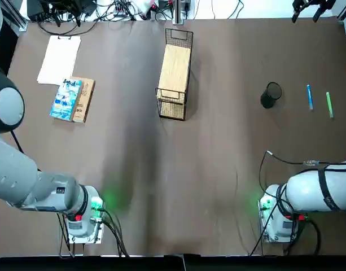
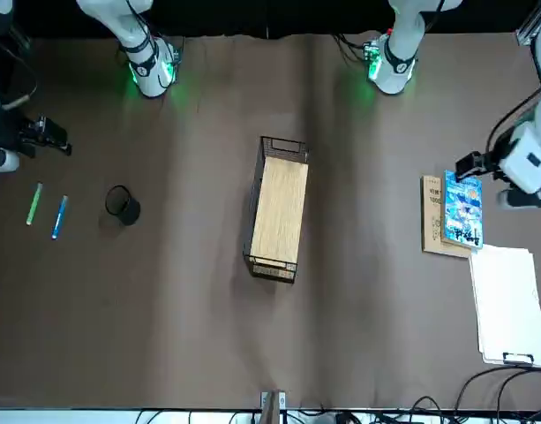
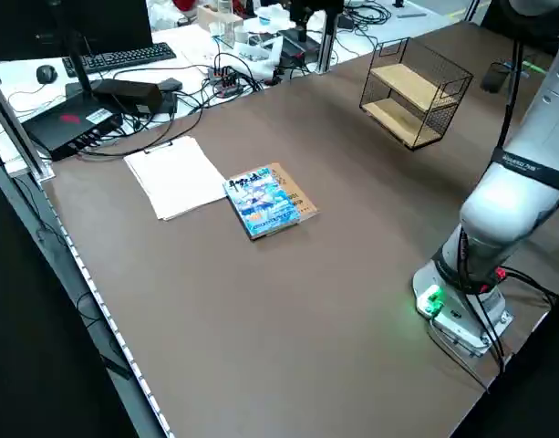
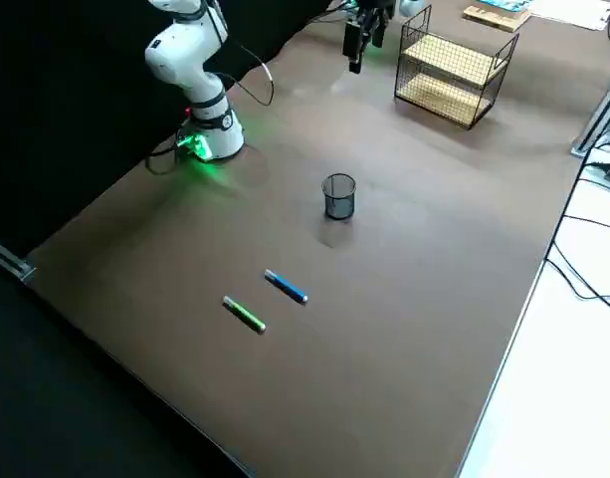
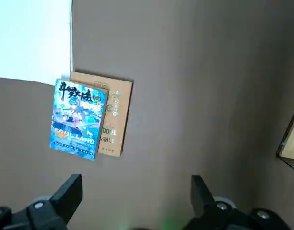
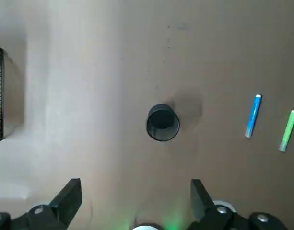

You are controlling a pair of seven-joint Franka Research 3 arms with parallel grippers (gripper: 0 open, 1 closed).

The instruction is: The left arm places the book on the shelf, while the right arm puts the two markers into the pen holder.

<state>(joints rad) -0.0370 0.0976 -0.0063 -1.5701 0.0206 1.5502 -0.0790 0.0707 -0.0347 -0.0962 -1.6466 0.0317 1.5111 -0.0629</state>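
In the top view, with twelve o'clock at the far edge and the shelf (image 1: 175,70) at centre, the book (image 1: 66,100) lies toward nine o'clock, overlapping a tan book (image 1: 84,99); the pen holder (image 1: 271,95) stands toward three, then the blue marker (image 1: 309,97) and green marker (image 1: 329,105).

In the front view, the right gripper (image 2: 67,142) hovers near the markers.

In the left wrist view, the left gripper (image 5: 137,191) is released, its fingers (image 5: 69,197) spread, holding nothing.

In the right wrist view, the right gripper is likewise released and ungrasping, fingers (image 6: 68,201) apart.
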